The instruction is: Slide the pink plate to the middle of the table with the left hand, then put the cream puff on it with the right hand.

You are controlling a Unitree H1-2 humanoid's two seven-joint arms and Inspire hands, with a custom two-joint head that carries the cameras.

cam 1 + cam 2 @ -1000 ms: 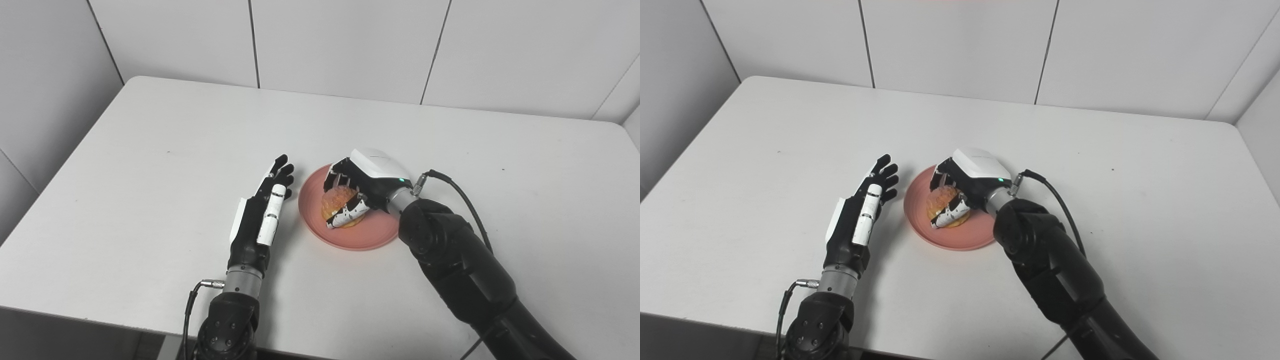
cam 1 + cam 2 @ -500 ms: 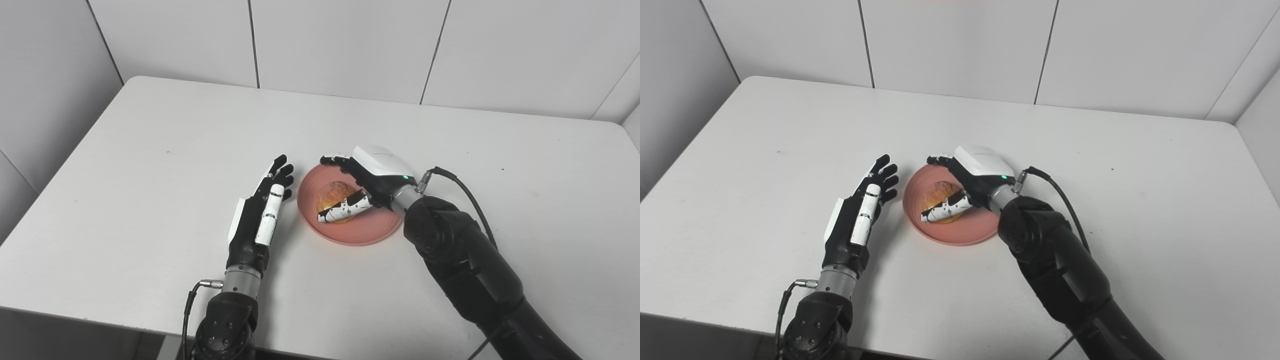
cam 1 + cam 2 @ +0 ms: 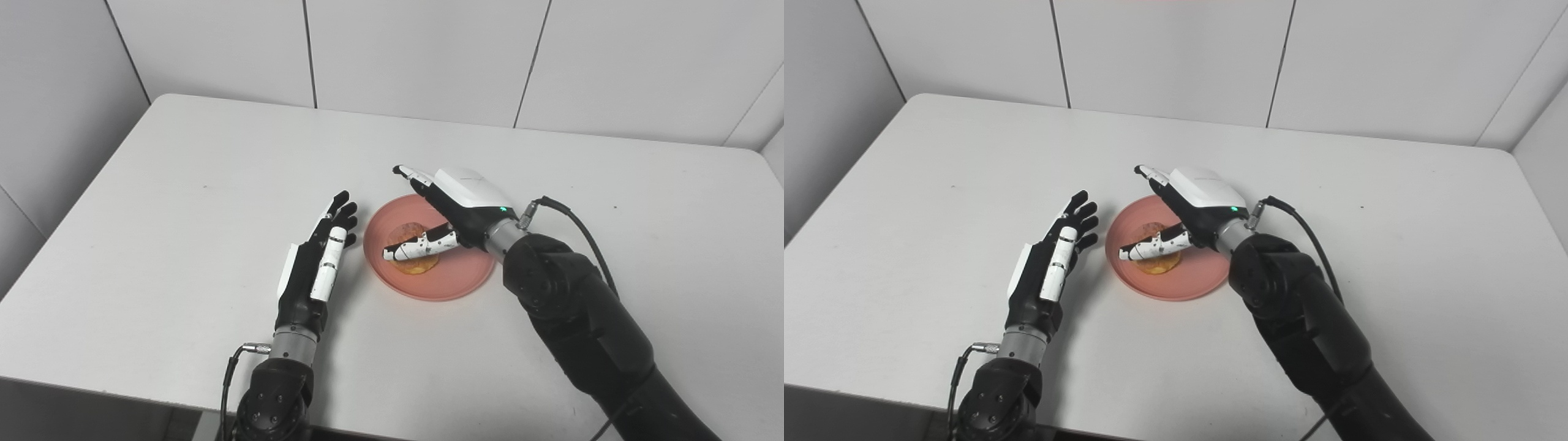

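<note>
On the pink plate (image 3: 456,285) near mid-tabletop (image 3: 184,184): cream puff (image 3: 415,262), directly under the right robot hand (image 3: 456,205), spread wide, holding nothing, thumb crossing above it. Just left of the plate: left robot hand (image 3: 315,263), flat, empty. Likely next: lifting clear straight up.

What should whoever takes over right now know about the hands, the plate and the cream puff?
Left robot hand: open, fingers straight, beside the plate's left rim, holding nothing.
Right robot hand: open above the plate, fingers spread; the thumb crosses in front of the puff in both views.
Pink plate: around mid-table.
Cream puff: lying on the plate, free of any grip.
Done: plate slid, puff placed.
Left: probably just drawing the right arm clear without nudging the puff.
</note>
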